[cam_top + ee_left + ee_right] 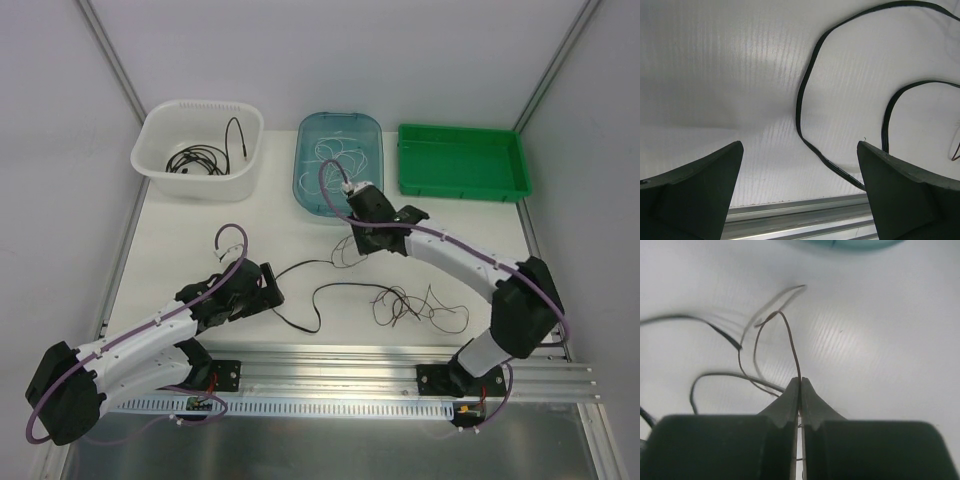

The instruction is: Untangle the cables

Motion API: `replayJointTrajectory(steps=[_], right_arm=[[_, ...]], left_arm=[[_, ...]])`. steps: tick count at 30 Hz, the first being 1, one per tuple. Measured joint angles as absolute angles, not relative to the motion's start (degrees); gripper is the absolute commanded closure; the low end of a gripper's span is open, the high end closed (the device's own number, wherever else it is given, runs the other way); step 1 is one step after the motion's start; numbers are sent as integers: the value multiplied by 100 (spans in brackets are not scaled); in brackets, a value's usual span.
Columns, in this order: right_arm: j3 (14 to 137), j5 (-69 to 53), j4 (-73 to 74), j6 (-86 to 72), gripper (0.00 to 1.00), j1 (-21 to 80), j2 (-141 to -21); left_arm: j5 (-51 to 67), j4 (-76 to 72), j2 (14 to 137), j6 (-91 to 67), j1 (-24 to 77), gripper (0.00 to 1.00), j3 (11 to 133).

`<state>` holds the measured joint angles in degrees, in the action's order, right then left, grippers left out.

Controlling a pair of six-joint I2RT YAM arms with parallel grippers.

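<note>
When you look down from the top, the white surface (170, 250) has a long black cable (314, 300) lying in loops in the middle. A curly heap of thin brown cables (410, 305) lies just to its right. The left fingers (266, 290) sit low, close to the left end of the black cable. The right fingers (353, 242) point down near the blue tray (378, 150). At the back, a white basket (200, 187) holds more black cables (195, 158), and the blue tray holds white cables (338, 155). A green tray (460, 190) stands at the right.

From the left wrist, the left fingers are spread wide apart and hold nothing. The black cable lies flat on the surface ahead of them, bending in two big curves. A shiny metal rail (790, 212) runs below them.

From the right wrist, the right fingers are pressed tight together. They pinch one thin brown cable (792, 347) that rises in a loop from their tips. Other brown strands and a dark cable lie blurry on the surface to the left.
</note>
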<state>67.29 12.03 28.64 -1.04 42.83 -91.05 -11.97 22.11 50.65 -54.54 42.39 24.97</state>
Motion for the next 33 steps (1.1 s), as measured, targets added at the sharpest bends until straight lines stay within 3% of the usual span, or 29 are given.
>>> replayJointTrajectory(steps=[11,16,26,33], right_arm=[[9734,2333,3828,1063,99,3520,-7404],[10051,2724,3529,1374,99,2799,-7190],[10169,2451,2672,1094,99,1015,-8698],[10256,1946,2130,760,99,309,-10007]], left_arm=[[-1194,2211,5068,-5450,4239,1,2497],[-1116,2204,5124,-5439,4239,1,2506],[-954,2171,5179,-5408,4239,1,2539],[-775,2141,5328,-5290,4241,1,2591]])
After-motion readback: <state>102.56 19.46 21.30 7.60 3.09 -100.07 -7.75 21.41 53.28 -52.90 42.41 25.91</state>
